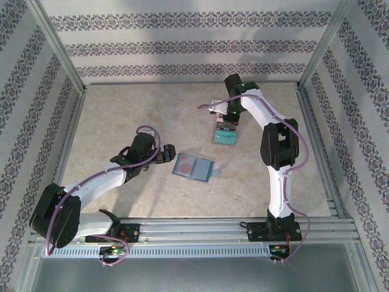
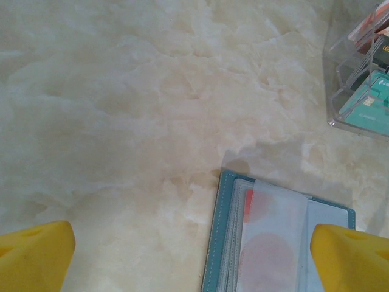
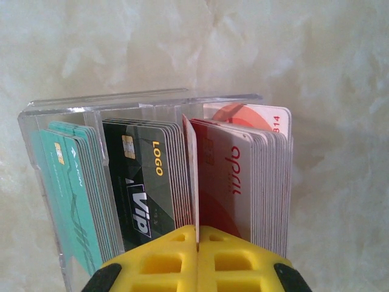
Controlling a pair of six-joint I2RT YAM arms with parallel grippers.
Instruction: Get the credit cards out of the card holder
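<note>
The teal-blue card holder (image 1: 193, 165) lies open on the table, and a red-orange credit card (image 2: 248, 204) shows through its cloudy pocket. My left gripper (image 1: 164, 155) hovers open at the holder's left edge (image 2: 226, 243), its yellow fingers (image 2: 33, 255) wide apart with nothing between them. My right gripper (image 3: 197, 234) is shut on a thin credit card (image 3: 194, 176) seen edge-on. That card stands between the dark stack (image 3: 143, 182) and the red stack (image 3: 237, 182) of a clear card box (image 3: 36, 158).
The clear box (image 1: 223, 137) sits on the table behind and to the right of the holder, and it also holds a teal stack (image 3: 67, 188). It shows at the upper right of the left wrist view (image 2: 358, 79). Patterned walls and metal frame posts enclose the table.
</note>
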